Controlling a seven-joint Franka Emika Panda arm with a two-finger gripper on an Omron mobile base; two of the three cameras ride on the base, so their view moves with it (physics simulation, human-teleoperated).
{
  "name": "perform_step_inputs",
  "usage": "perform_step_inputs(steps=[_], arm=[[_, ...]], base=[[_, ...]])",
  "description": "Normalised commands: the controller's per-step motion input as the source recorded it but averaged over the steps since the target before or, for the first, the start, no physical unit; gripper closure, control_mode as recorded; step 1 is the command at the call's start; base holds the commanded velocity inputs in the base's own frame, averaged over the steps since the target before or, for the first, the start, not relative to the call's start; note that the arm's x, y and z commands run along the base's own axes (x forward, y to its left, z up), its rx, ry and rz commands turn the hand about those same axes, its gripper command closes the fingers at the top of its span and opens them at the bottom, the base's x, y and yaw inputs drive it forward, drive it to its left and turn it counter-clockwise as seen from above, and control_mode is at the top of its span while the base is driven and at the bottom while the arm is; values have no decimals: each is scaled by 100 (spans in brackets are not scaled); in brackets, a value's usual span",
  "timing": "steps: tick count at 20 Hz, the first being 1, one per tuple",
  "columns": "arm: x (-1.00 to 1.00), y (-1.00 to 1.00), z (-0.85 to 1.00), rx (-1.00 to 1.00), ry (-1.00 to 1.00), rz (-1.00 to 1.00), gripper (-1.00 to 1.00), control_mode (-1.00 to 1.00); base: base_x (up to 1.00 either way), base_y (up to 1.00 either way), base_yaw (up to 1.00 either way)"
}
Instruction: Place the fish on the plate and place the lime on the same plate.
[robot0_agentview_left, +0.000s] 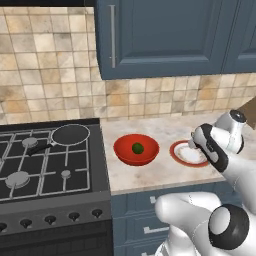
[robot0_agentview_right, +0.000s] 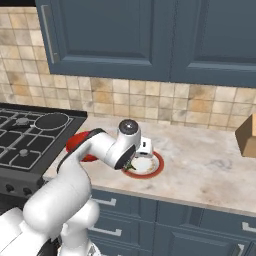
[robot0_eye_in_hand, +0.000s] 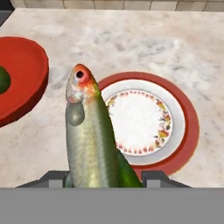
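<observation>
Kitchen counter (robot0_agentview_left: 150, 172), marbled stone, blue cabinets above, stove at left of both base views

Step in hand: first of two, fish (robot0_eye_in_hand: 89, 144) carried to plate (robot0_eye_in_hand: 186, 131); lime (robot0_agentview_left: 137, 148) not yet moved, lying in red bowl (robot0_agentview_left: 125, 152) at centre of left base view

Gripper (robot0_eye_in_hand: 99, 178): jaws part-open, closed on fish's body; fish rises up centre of hand view, head over plate's left rim, above the surface

Next move, judged: shift right to centre fish over plate, lower, release; then go to bowl for lime
</observation>
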Motion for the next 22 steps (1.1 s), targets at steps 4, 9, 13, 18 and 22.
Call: perform_step_inputs(steps=[4, 9, 13, 18, 22], arm=[[11, -30, 0, 0, 21, 0, 100, -100], [5, -7, -10, 3, 5, 0, 100, -100], [17, 0, -32, 3, 0, 0, 100, -100], [35, 0, -28, 2, 0, 0, 100, -100], [34, 0, -27, 0, 0, 0, 100, -100]], base=[[0, 0, 0], [0, 0, 0], [0, 0, 0], [0, 0, 0], [0, 0, 0]])
